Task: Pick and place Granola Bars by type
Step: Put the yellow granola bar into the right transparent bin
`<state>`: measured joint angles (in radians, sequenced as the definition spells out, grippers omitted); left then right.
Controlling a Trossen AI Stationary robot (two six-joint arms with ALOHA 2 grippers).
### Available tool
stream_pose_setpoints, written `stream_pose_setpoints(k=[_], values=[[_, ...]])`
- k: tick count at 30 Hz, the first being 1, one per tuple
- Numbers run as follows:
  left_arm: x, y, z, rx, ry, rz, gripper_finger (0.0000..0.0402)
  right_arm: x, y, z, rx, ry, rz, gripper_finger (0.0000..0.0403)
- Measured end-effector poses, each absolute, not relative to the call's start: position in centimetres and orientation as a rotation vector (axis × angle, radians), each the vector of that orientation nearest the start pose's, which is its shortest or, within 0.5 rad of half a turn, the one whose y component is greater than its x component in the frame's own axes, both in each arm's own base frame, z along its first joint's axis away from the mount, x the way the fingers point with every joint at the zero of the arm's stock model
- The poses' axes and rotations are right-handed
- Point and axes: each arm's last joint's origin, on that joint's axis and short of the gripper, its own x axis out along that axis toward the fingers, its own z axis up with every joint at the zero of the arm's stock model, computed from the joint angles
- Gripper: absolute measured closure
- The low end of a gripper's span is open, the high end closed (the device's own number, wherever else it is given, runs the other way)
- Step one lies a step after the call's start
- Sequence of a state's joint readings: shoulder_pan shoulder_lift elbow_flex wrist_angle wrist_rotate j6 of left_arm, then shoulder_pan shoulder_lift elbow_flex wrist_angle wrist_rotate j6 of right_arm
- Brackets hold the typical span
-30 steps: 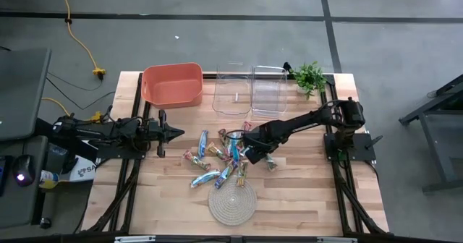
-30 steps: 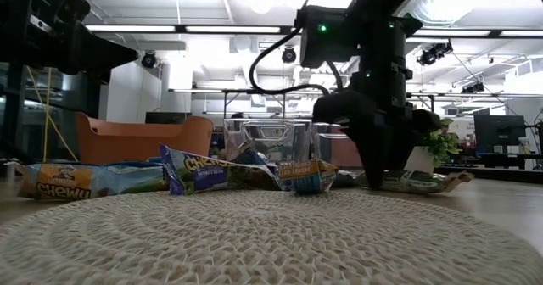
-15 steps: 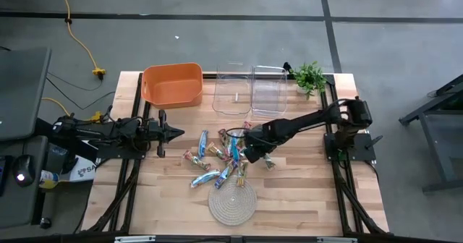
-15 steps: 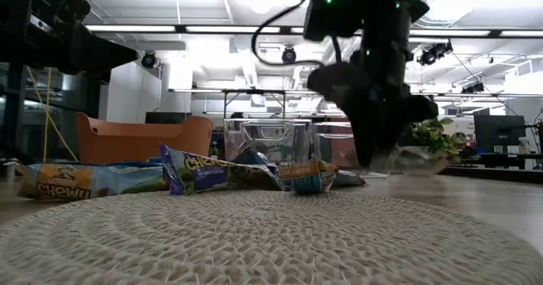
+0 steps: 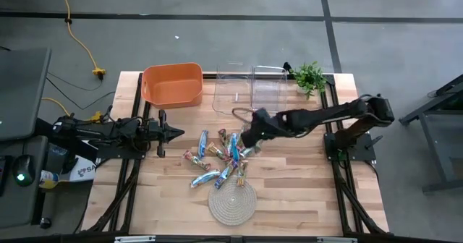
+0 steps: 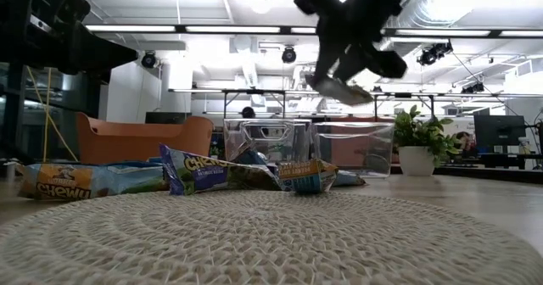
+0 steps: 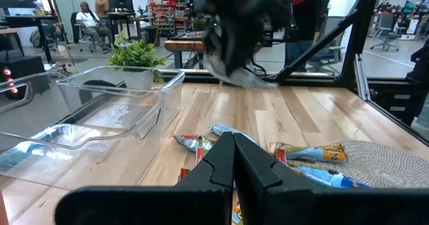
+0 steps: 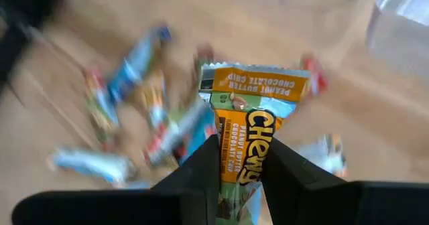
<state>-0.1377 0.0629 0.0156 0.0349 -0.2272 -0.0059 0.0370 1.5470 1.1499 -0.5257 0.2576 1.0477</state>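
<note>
One peanut-butter granola bar [image 8: 249, 136] is clamped in the right pincer [image 8: 238, 168], lifted above the worktop [image 5: 304, 192]; remaining bars [image 5: 217, 160] lie unsorted mid-worktop; bins [image 5: 249, 91] look empty; left pincer [image 5: 176, 133] is clenched, parked.

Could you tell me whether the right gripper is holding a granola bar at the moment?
Yes, the right gripper is clamped on a green-and-orange Chewy granola bar, lifted above the scattered bars on the table.

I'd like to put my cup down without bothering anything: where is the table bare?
Bare wood lies right of the rope mat toward the table's right edge, and left of the mat. The middle is crowded with granola bars, where the right end effector holds one bar. The far edge holds an orange bin and clear containers.
</note>
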Motion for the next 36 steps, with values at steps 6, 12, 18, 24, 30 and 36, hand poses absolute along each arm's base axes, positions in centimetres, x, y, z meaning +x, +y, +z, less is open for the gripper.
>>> stream_pose_setpoints(k=[6,12,18,24,30,36], values=[[10.0,-0.7,16.7,-0.004,0.012,0.089,0.0401,31.1,-3.4,27.6,0.795,0.537,-0.766,0.0324],[10.0,-0.7,16.7,-0.004,0.012,0.089,0.0401,29.8,-8.7,27.9,0.785,0.508,-0.862,0.0324],[10.0,-0.7,16.7,-0.004,0.012,0.089,0.0401,28.0,-13.6,27.9,0.771,0.492,-0.968,0.0324],[10.0,-0.7,16.7,-0.004,0.012,0.089,0.0401,26.4,-17.4,27.1,0.757,0.522,-1.04,0.0324],[10.0,-0.7,16.7,-0.004,0.011,0.089,0.0401,26.7,-18.8,25.2,0.789,0.597,-1.029,0.0324],[10.0,-0.7,16.7,-0.004,0.012,0.089,0.0401,27.6,-19.4,22.6,0.823,0.688,-1.024,0.0324]])
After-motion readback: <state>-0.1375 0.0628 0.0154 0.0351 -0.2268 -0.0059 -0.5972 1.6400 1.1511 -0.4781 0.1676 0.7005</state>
